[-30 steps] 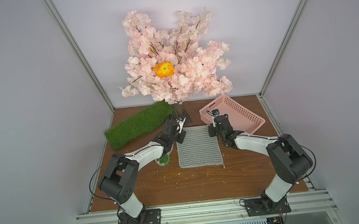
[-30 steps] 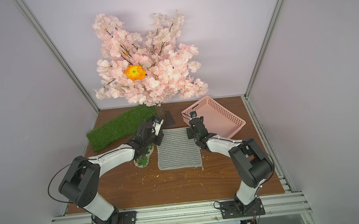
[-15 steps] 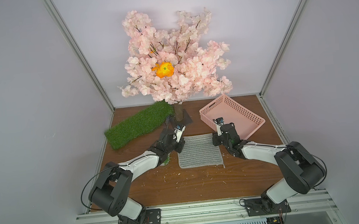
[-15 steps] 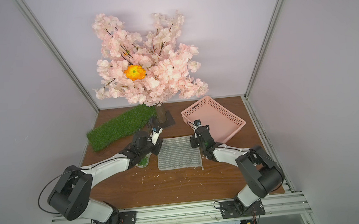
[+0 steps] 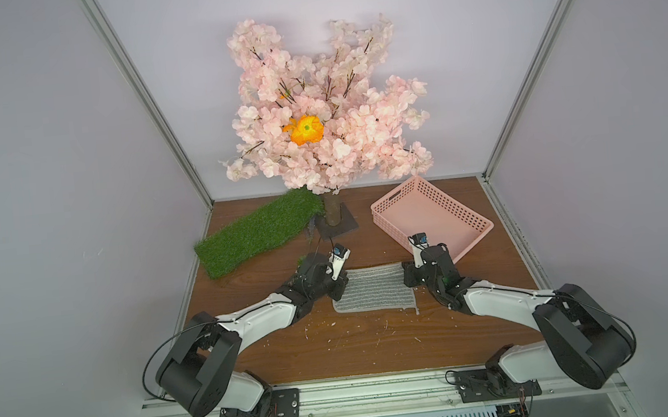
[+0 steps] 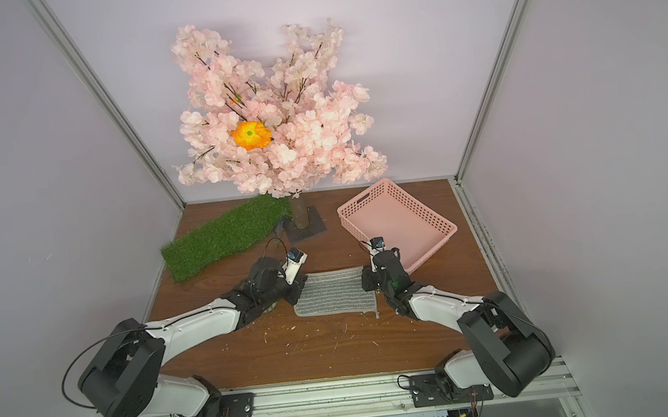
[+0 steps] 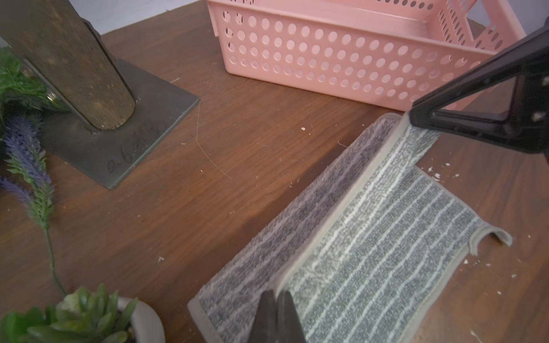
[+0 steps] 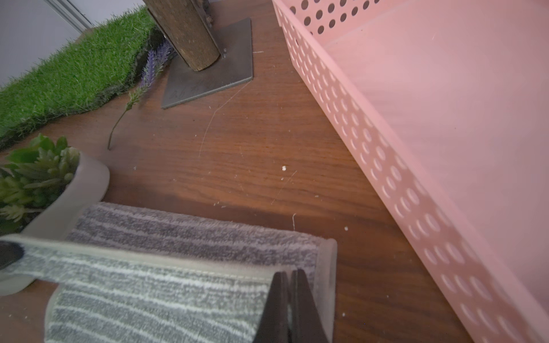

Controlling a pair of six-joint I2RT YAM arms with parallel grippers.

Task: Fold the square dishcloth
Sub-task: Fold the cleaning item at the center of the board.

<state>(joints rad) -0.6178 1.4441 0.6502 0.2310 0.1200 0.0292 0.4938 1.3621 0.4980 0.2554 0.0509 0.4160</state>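
Both claws nearer robot; dishcloth [image 5: 371, 291] far edge apparently folded over.

Both grippers have drawn the dishcloth's [image 5: 373, 291] far edge nearer.

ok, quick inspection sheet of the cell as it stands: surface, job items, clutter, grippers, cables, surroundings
Surface: wooden table, pale crumbs scattered.
Job's things: square dishcloth, far edge lifted and carried over the near part, fold unfinished.
Clutter: pink basket, nothing in its visible part; grass mat; blossom tree on metal base; potted succulent; lavender sprig.
Grippers: left gripper and right gripper each shut on a cloth corner.
Cables: black loop on left arm.
Surroundings: plain walls, metal frame.
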